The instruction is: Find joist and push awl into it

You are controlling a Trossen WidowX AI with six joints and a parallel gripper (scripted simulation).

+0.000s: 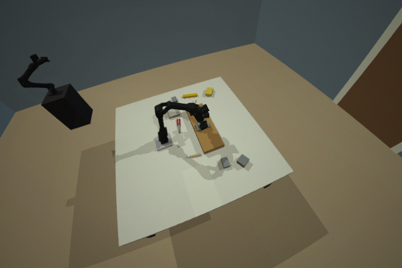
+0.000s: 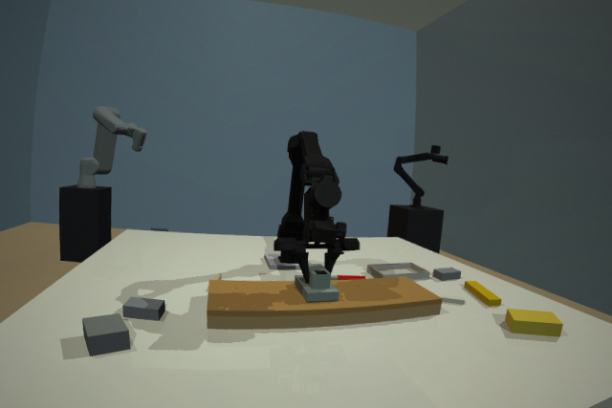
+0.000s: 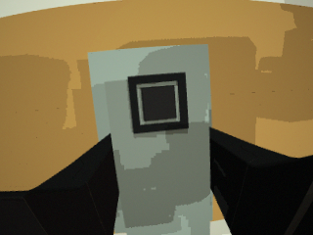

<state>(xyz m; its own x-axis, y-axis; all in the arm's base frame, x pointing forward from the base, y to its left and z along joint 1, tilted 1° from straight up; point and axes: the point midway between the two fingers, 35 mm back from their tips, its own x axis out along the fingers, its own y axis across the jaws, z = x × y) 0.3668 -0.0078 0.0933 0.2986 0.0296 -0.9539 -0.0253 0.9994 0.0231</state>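
My gripper (image 1: 203, 125) (image 2: 317, 276) (image 3: 156, 133) is shut on the grey-green stud finder (image 2: 316, 291) (image 3: 161, 171). The stud finder stands upright with its base flat on, or just above, the orange-brown floor panel (image 1: 212, 144) (image 2: 381, 294) (image 3: 39, 39), near the middle of its length. The stud finder's square window is dark with a pale square outline. The awl (image 1: 195, 155), with a tan handle, lies on the table beside the panel on the arm's side. The shallow grey tray (image 2: 374, 271) stands behind the panel at the right in the exterior view. The joist is hidden.
A red-handled tool (image 1: 178, 126) (image 2: 351, 277) lies between arm and panel. Two grey blocks (image 1: 225, 162) (image 1: 242, 160) lie off one panel end. Beyond the other end are a yellow bar (image 1: 190, 95), a yellow block (image 1: 208, 91), a small grey block (image 2: 447, 273) and a thin pale piece (image 2: 453, 300).
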